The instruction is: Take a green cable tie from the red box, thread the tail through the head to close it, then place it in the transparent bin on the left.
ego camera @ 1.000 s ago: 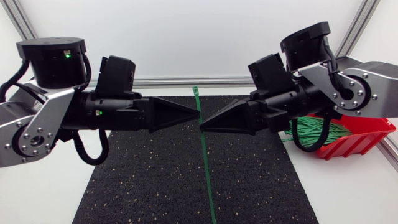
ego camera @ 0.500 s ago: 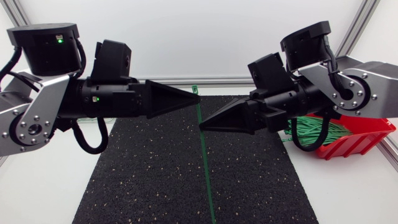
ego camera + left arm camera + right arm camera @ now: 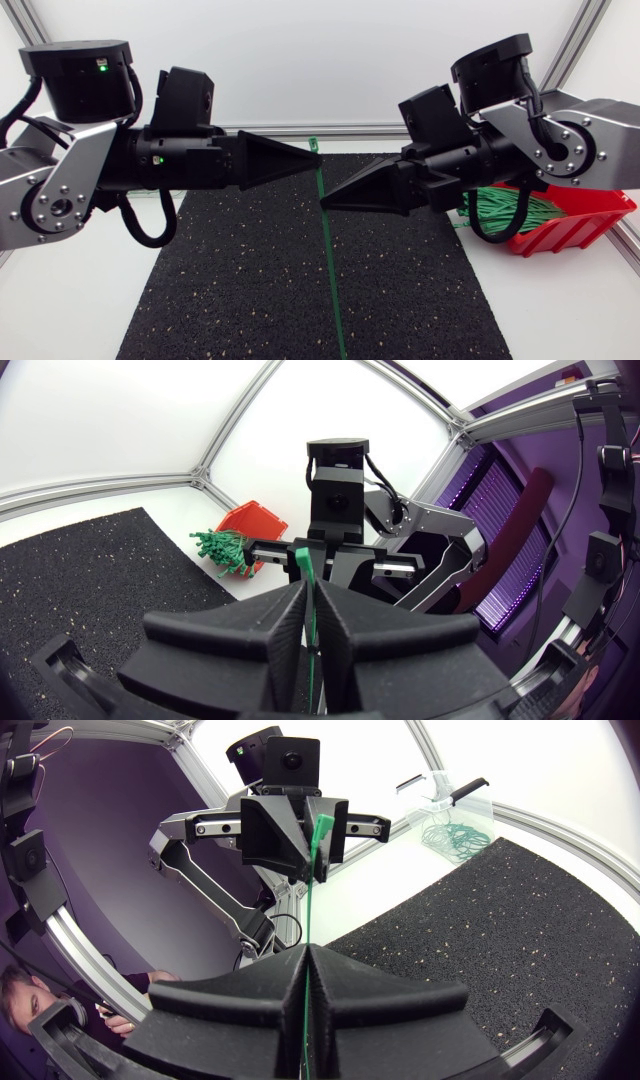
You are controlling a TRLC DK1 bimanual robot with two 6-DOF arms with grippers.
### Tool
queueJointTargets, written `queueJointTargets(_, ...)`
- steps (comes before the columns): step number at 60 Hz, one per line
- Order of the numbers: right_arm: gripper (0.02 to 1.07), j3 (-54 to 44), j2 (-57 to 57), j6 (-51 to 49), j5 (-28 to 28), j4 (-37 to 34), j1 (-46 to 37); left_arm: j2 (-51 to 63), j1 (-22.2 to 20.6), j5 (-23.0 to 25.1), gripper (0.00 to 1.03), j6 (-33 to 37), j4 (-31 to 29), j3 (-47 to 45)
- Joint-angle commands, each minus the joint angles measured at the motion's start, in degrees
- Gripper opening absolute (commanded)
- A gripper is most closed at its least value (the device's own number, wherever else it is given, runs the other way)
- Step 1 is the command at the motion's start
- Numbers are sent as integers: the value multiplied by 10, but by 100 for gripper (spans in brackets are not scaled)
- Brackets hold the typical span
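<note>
One green cable tie [image 3: 328, 250] hangs straight over the black mat, its square head [image 3: 314, 145] at the top end. My left gripper [image 3: 317, 156] is shut on the tie just below the head; in the left wrist view the strip [image 3: 306, 575] runs between its closed fingers. My right gripper [image 3: 325, 203] is shut on the same tie a little lower, tip to tip with the left one. From the right wrist view the strip [image 3: 310, 900] rises out of the right gripper [image 3: 306, 952] to the left one. The red box [image 3: 575, 228] of green ties [image 3: 505, 210] sits at the right.
A black speckled mat [image 3: 240, 290] covers the middle of the white table. The transparent bin [image 3: 455, 800], with closed green ties [image 3: 450, 835] in it, stands beyond the mat's left side. An aluminium frame rail [image 3: 350, 130] runs along the back.
My left gripper has shifted along the tie toward its head, from level with the right gripper to above it. The right arm and the tie have stayed put.
</note>
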Motion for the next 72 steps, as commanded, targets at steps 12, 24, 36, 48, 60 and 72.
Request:
queueJointTargets(12, 8, -17, 1, 12, 3, 10, 2, 8, 11, 1, 4, -29, 12, 19)
queueJointTargets(24, 52, -26, -26, 12, 22, 8, -11, 15, 40, 38, 4, -44, -10, 35)
queueJointTargets(36, 92, -20, -31, -12, 109, 5, 7, 11, 61, 50, 4, -44, -28, 42)
queueJointTargets(48, 102, 30, -16, -191, 236, -144, 2, 33, 125, 110, 4, -31, -67, 75)
queueJointTargets(60, 102, 49, 3, -291, 324, -166, 7, 79, 150, 123, 4, 37, -140, 131)
queueJointTargets(72, 102, 107, 50, -398, 477, -235, 53, 90, 173, 131, 4, 60, -157, 138)
